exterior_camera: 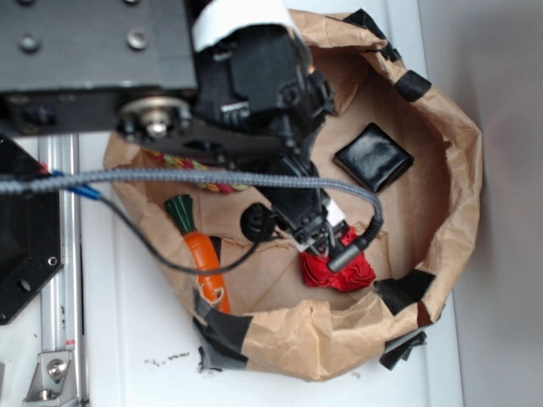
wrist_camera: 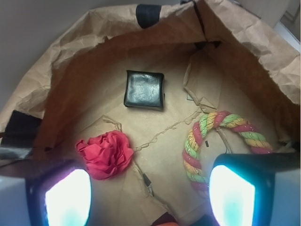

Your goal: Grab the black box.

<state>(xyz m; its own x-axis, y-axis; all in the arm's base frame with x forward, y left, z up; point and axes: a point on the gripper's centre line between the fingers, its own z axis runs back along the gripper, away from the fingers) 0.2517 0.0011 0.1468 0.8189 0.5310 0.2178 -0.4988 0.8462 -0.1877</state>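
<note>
Tool [wrist_camera: 149,197] fingers [wrist_camera: 68,197] stand wide apart and hold nothing, hanging over the floor of a crumpled brown paper bag [wrist_camera: 84,52]. Ahead of them the black box [wrist_camera: 144,89] lies flat on the paper, well apart from the tool. A red paper ball [wrist_camera: 106,153] sits near the left finger, and a coloured rope [wrist_camera: 211,136] curls by the right one.

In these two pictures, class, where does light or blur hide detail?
Wrist view: the gripper finger pads glow washed-out white-cyan and blurred; the black box shows soft glare streaks. Exterior view: the black box has glossy highlights; the arm is dark, its detail lost.
</note>
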